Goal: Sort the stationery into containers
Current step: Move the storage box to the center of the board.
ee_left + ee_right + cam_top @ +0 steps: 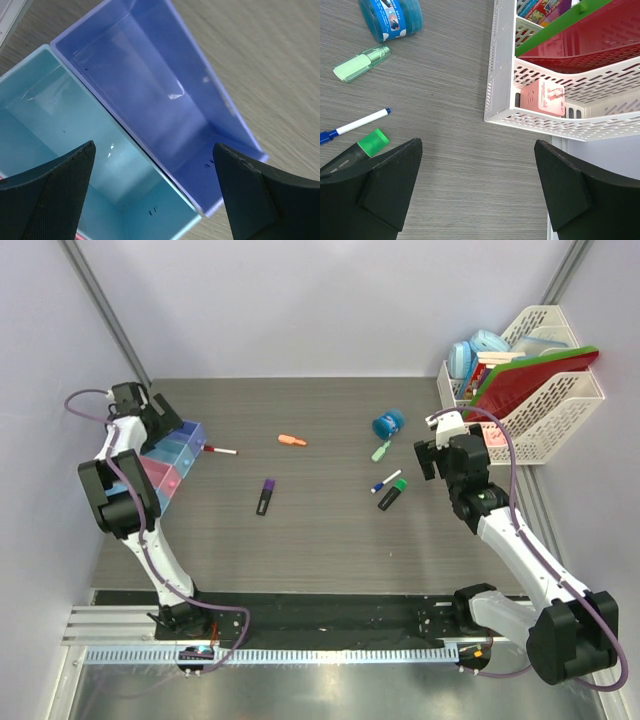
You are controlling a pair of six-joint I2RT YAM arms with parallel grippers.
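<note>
Containers (168, 462): the row of four joined bins sits at the left edge of the counter (320, 540). Left fingers (150, 412) hang over its upper end, spread wide, holding nothing. Left wrist view: the purple-blue bin (150, 90) and the light-blue bin (65, 135) touching it both show bare floors. The pink bin (160, 475) shows its inside only in the top view, too small for me to read its contents. The lower end of the row is covered by the left arm (120, 495). All stationery lies loose on the counter:
the red-capped pen (220, 451) just right of the purple-blue bin, the orange bit (292, 440) upper centre, the purple highlighter (265, 496) centre. To the right of centre are the blue roll (388, 424), pale-green bit (381, 451), blue-capped pen (386, 481) and green highlighter (392, 494), the last two just beside each other. Right fingers (435, 445) hover between that cluster and the file rack (550, 415), fully apart and empty. In the right wrist view the green highlighter is partly behind one finger and the pen is cut off at the left edge. The rack holds a red folder (600, 40) and a green folder (555, 27); a pink item in its lower tier I cannot identify.
</note>
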